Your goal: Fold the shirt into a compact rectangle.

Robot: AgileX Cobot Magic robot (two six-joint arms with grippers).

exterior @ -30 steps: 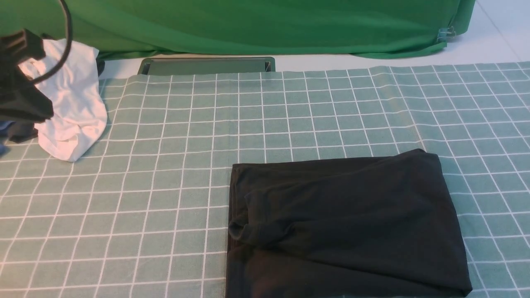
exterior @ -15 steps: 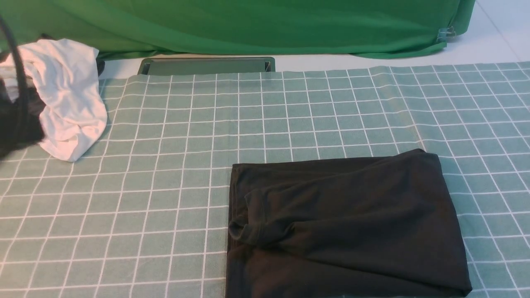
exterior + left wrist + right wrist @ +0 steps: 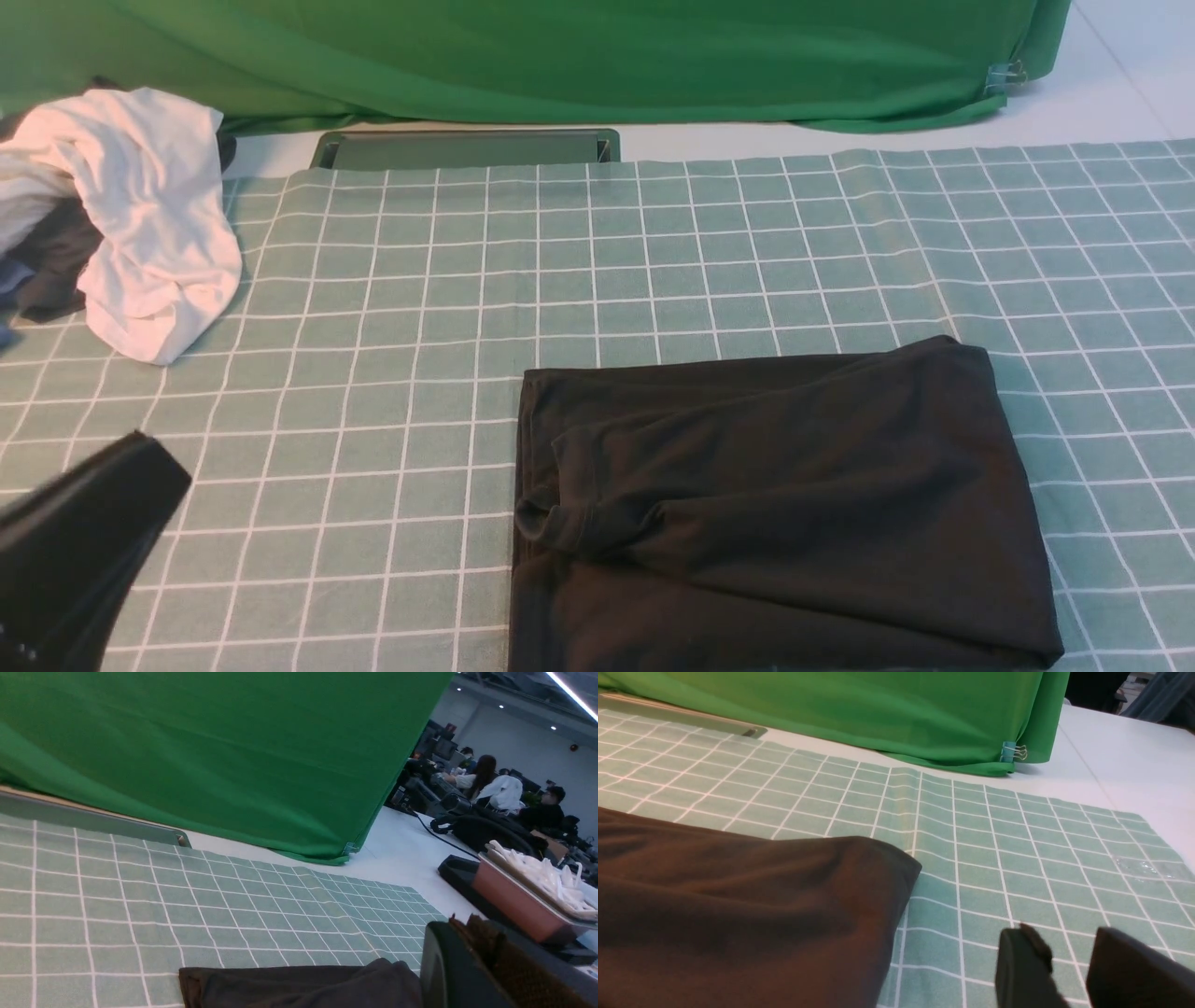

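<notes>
Shirt [image 3: 780, 509] folded into rectangle, lying beside right claw [image 3: 1069, 963]; fingers apart, holding nothing, apparently just released. Left claw [image 3: 472, 970] pressed together, empty, off shirt's edge.

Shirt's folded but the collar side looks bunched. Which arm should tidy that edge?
Left, probably. The bunched fold sits on the shirt's left side, and the left gripper is on that side. The right gripper hangs off the shirt's right edge, holding nothing.

Near edge of folded shirt [image 3: 784, 523] cut off by the front view's bottom. Left hand [image 3: 75, 551] only partly in frame. Shirt print not visible.
</notes>
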